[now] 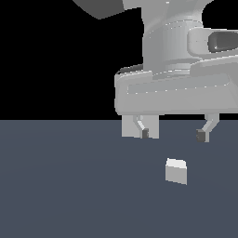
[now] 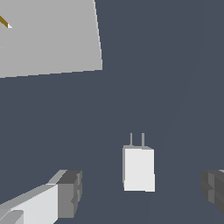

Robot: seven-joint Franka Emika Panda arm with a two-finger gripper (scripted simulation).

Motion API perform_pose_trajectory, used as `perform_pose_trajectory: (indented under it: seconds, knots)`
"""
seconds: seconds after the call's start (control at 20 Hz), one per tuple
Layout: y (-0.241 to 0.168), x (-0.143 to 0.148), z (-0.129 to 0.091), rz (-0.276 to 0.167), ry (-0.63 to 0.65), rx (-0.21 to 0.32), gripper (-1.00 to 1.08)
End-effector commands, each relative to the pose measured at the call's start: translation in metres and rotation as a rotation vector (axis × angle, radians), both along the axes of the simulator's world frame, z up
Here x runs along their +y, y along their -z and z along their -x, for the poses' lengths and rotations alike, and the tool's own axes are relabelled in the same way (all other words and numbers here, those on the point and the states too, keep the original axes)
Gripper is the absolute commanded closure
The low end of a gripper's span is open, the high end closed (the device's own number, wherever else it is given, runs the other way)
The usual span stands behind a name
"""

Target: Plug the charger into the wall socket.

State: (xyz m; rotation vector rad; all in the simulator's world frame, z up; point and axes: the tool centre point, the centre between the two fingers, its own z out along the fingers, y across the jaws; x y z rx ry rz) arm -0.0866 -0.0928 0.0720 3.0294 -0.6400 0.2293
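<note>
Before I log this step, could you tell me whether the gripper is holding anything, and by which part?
Nothing is held. The gripper is open above the charger, which lies on the floor between the fingers, touching neither.

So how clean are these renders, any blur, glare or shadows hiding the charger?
Exterior view: sharp, flat lighting, black background, no cast shadow under the charger. Wrist view: crisp too, no glare; the charger's prongs show clearly, wall socket cropped at the edge, gripper fingers open.
</note>
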Motion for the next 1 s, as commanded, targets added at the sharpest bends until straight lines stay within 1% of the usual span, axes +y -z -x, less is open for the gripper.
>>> perform_pose_trajectory:
  seconds: [0.0,0.3,0.75,0.95]
  knots:
    - [0.005,-0.004,0.005,0.001,0.023,-0.009,-0.92]
    - [0.011,-0.007,0.01,0.002,0.048,-0.018,-0.92]
    - [0.011,-0.006,0.008,0.001,0.041,-0.016,-0.92]
    - [0.017,-0.006,0.008,0.001,0.041,-0.016,-0.92]
